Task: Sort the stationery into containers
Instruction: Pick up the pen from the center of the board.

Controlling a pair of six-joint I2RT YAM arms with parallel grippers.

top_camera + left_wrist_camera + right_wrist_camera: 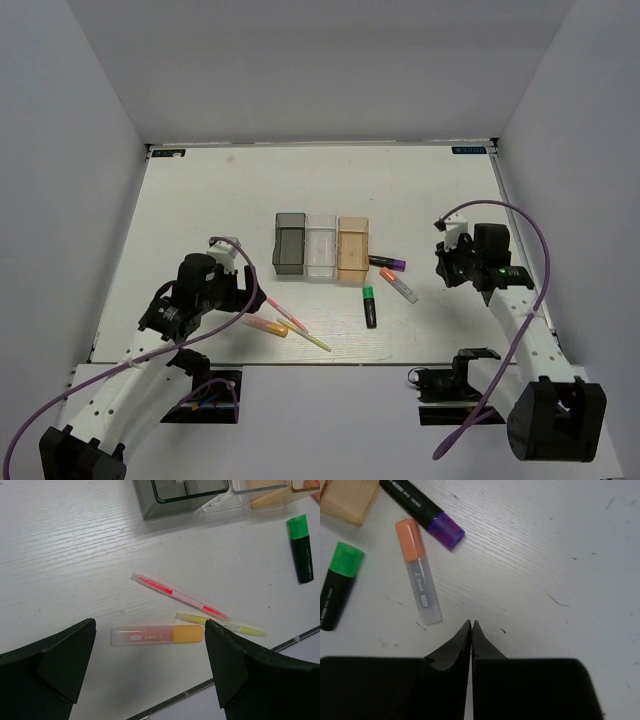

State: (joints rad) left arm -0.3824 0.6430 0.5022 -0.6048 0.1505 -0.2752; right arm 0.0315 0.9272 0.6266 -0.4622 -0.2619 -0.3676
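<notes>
Three joined bins stand mid-table: dark grey (pixel 290 245), clear (pixel 322 247), orange-tan (pixel 352 248). To their right lie a purple-capped highlighter (pixel 388 263), a pale orange-capped highlighter (pixel 398 285) and a green-capped highlighter (pixel 370 306). A pink pen (pixel 287 315), an orange pen (pixel 266 327) and a yellow pen (pixel 310 338) lie near the front. My left gripper (pixel 150 626) is open above the orange pen (pixel 157 635), which lies between the jaws. The pink pen (pixel 180 596) and the yellow pen (pixel 220 625) lie just beyond. My right gripper (pixel 472 623) is shut and empty, right of the orange-capped highlighter (pixel 418 572).
The table's front edge (pixel 210 685) runs close below the orange pen. Grey walls enclose the table on three sides. The right wrist view also shows the purple-capped highlighter (pixel 422 510), the green-capped highlighter (pixel 337 585) and a corner of the orange-tan bin (pixel 347 497).
</notes>
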